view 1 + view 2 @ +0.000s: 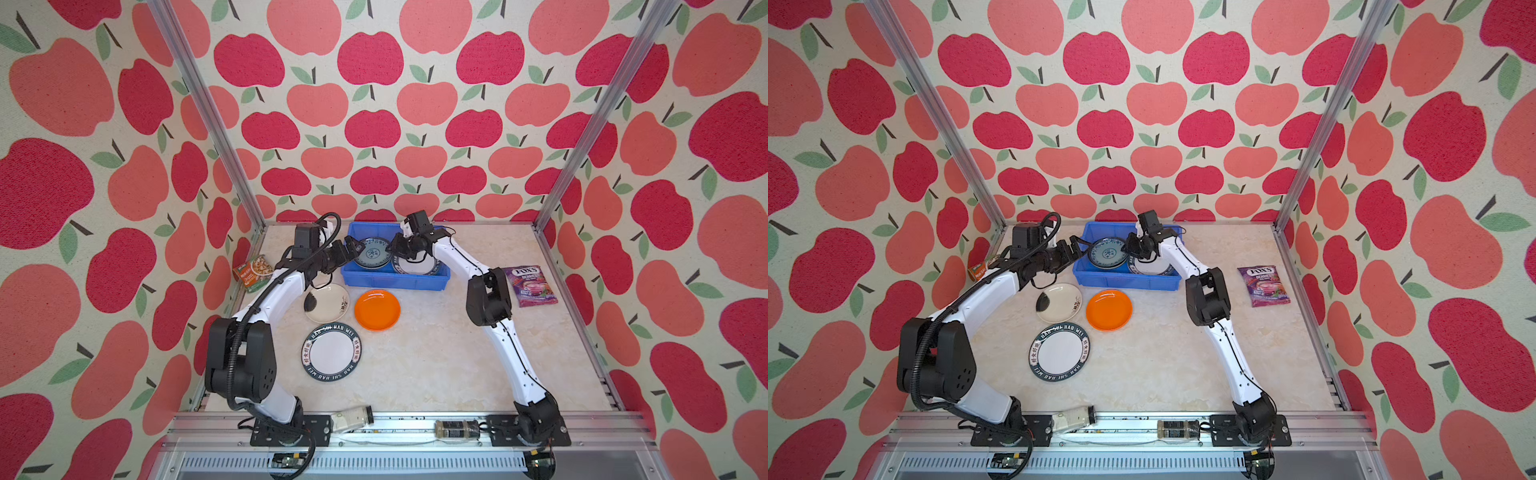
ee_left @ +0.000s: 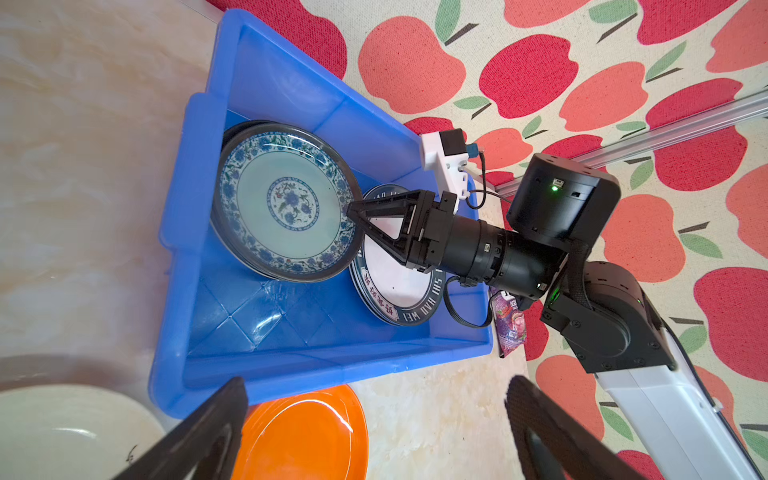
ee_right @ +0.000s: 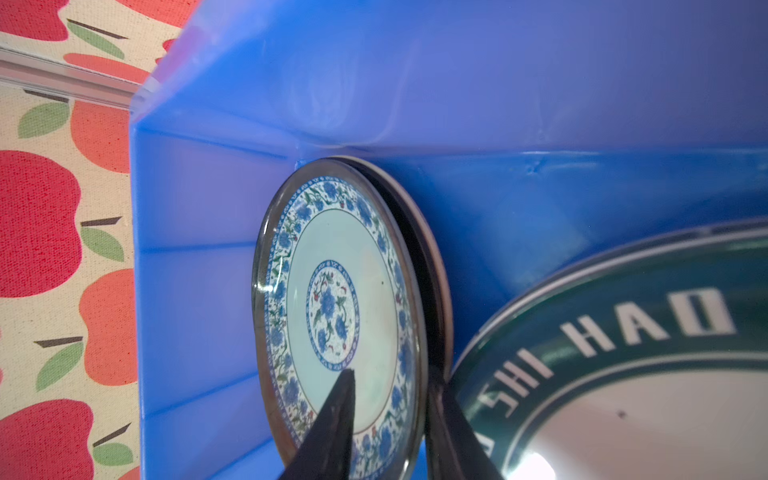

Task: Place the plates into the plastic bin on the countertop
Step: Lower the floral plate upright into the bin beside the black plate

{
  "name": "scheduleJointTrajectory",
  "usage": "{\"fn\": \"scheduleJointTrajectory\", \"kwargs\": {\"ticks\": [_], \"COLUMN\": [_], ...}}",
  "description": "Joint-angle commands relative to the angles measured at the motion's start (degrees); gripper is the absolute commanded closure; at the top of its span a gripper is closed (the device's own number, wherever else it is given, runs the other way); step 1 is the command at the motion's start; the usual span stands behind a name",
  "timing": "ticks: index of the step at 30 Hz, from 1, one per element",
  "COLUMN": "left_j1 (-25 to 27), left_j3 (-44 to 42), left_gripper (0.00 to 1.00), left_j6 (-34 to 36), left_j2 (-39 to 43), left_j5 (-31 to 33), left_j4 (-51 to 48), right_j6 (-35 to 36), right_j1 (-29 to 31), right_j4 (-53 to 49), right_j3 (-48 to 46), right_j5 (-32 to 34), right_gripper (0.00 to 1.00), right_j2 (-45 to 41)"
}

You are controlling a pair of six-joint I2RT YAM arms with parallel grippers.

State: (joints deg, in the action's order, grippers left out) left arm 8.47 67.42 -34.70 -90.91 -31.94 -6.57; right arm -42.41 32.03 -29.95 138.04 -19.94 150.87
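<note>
Your left gripper (image 1: 355, 247) hovers wide open at the left edge of the blue plastic bin (image 1: 395, 283), your right gripper (image 1: 390, 248) inside it, jaws narrowly parted.

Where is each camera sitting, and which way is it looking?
Both top views: high above the arms' bases, looking down over the countertop toward the back wall; both arms show, left gripper and right gripper at the blue bin.
Left wrist: on the left arm, facing the bin past its open fingers; the right arm shows.
Right wrist: on the right arm, close inside the bin; its own fingers straddle the blue-patterned plate's rim.
Shared: both wrist views show that plate beside the lettered plate.
</note>
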Motion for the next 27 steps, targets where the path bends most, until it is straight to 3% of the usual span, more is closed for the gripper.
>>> {"fn": "scheduleJointTrajectory", "kwargs": {"ticks": [1,27], "left_j1": [-0.18,-0.2], "left_j3": [-0.4,-0.1], "left_gripper": [0.01,0.01], "left_j6": [-0.67,-1.12], "left_j2": [-1.56,-3.84], "left_j5": [-1.19,-1.98], "left_j4": [1.46,3.37], "right_j6": [3.17,4.55], "right_j1": [0.62,1.38], "right_j4": [-3.52,-6.62], "right_j3": [-1.85,1.19], "right_j5": [2.71,2.26], "right_gripper": [0.68,0.71], "right_j2": [-4.34,-1.46]}}
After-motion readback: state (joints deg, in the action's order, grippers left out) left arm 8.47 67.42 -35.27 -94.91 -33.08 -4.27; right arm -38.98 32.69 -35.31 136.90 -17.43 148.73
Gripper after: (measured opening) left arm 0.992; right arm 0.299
